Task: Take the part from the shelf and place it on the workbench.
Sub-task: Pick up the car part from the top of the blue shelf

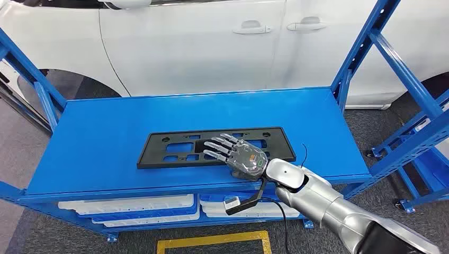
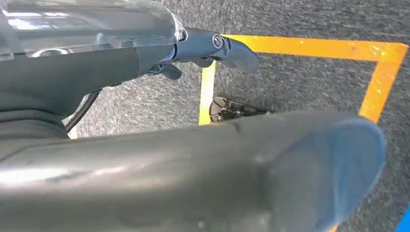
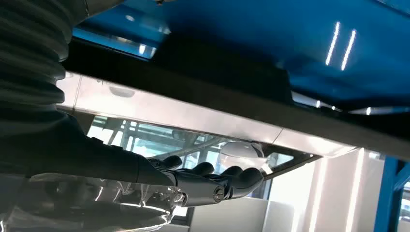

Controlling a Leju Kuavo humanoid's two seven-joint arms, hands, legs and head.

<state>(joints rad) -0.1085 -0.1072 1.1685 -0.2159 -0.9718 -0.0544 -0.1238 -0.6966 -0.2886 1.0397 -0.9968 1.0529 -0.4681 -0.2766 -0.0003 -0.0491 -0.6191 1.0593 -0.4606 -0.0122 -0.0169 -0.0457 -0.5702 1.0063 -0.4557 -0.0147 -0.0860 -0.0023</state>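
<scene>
The part [image 1: 174, 145] is a flat black rectangular plate with cut-outs, lying on the blue top surface [image 1: 106, 127] of the rack. My right hand [image 1: 238, 156] lies over the plate's right half, palm down, fingers spread and stretched toward the plate's middle. In the right wrist view the right hand [image 3: 212, 183] has straight fingers close along the dark part [image 3: 217, 82]; nothing is clasped. My left hand [image 2: 121, 63] hangs over the carpet and holds nothing, its dark fingers [image 2: 232, 48] loosely extended.
A white car [image 1: 212, 42] stands right behind the rack. Blue slanted uprights [image 1: 365, 47] rise at both ends. White parts [image 1: 127, 203] lie on the lower shelf. Yellow tape [image 1: 212, 241] marks the grey carpet by my feet; another blue rack [image 1: 423, 159] stands at the right.
</scene>
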